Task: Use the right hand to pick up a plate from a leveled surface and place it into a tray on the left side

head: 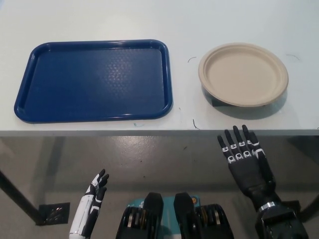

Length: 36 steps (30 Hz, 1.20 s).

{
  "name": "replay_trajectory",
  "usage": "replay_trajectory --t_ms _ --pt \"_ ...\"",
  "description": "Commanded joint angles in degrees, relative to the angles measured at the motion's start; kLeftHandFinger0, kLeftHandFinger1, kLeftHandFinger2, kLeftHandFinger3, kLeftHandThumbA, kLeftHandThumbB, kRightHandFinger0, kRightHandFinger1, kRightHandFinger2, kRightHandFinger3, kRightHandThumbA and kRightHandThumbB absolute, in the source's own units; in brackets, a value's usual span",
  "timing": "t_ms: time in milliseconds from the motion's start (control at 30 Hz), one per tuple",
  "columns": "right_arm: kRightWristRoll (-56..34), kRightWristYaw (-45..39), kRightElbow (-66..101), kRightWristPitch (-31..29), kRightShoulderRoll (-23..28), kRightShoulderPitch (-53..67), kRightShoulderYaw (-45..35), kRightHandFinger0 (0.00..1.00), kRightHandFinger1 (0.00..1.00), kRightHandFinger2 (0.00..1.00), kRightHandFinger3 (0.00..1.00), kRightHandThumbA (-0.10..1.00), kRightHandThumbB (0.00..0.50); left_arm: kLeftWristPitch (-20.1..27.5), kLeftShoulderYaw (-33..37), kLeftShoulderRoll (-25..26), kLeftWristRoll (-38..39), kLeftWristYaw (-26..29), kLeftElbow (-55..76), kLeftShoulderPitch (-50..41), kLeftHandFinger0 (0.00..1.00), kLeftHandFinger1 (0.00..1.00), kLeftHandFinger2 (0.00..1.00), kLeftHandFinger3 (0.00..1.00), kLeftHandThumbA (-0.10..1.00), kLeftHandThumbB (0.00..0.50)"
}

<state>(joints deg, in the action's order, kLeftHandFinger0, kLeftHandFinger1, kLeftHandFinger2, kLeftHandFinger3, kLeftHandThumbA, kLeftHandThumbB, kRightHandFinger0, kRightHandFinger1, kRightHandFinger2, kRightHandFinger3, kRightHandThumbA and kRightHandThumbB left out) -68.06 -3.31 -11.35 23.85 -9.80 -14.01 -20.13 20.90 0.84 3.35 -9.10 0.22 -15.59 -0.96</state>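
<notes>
Head view — reach for plate [243,74] not yet begun, tray [30,104] bare at left.
Right hand [246,162] open, lower right below table [149,20] edge — needs lifting toward plate, upper right; left hand [93,196] idle, open, lower left.

R forearm [279,224] cut at bottom, table [199,20] cropped

The rectangular dark blue plastic tray [93,81] has a finely pebbled, slightly glossy bed and a smooth rim. The round beige plate [243,74] looks like matt pressed paper fibre. The pale grey-white worktop [189,20] is smooth and matt, with faint scuff marks.
</notes>
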Motion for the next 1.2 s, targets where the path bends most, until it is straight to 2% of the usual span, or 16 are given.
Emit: replay_trajectory --t_ms 0,300,467,633,1167 --pt "0.37 -0.93 0.45 -1.34 0.03 -2.96 -1.06 1.0 1.0 1.0 1.0 1.0 0.434 1.75 0.21 0.18 -0.65 1.13 1.61 0.43 1.0 1.0 1.0 1.0 1.0 0.109" --pt "0.48 -0.7 -0.32 -1.68 0.66 -5.66 -2.8 1.0 1.0 1.0 1.0 1.0 0.465 1.29 0.07 0.08 -0.36 1.09 1.79 0.42 1.0 1.0 1.0 1.0 1.0 0.111" --pt "0.38 0.09 -1.13 -1.83 0.75 -7.11 -3.81 1.0 1.0 1.0 1.0 1.0 0.442 0.92 0.1 0.04 -0.44 1.04 1.91 0.32 1.0 1.0 1.0 1.0 1.0 0.112" --pt "1.33 -1.71 -4.6 -2.37 1.52 -8.99 -4.27 1.0 1.0 1.0 1.0 1.0 0.444 1.38 0.06 0.06 0.02 0.86 1.75 0.29 1.0 1.0 1.0 1.0 1.0 0.102" --pt "2.77 -2.85 -12.33 -3.75 2.26 -11.93 -6.02 1.0 1.0 1.0 1.0 1.0 0.436 1.25 0.15 0.11 -0.03 0.73 2.02 0.25 1.0 1.0 1.0 1.0 1.0 0.135"
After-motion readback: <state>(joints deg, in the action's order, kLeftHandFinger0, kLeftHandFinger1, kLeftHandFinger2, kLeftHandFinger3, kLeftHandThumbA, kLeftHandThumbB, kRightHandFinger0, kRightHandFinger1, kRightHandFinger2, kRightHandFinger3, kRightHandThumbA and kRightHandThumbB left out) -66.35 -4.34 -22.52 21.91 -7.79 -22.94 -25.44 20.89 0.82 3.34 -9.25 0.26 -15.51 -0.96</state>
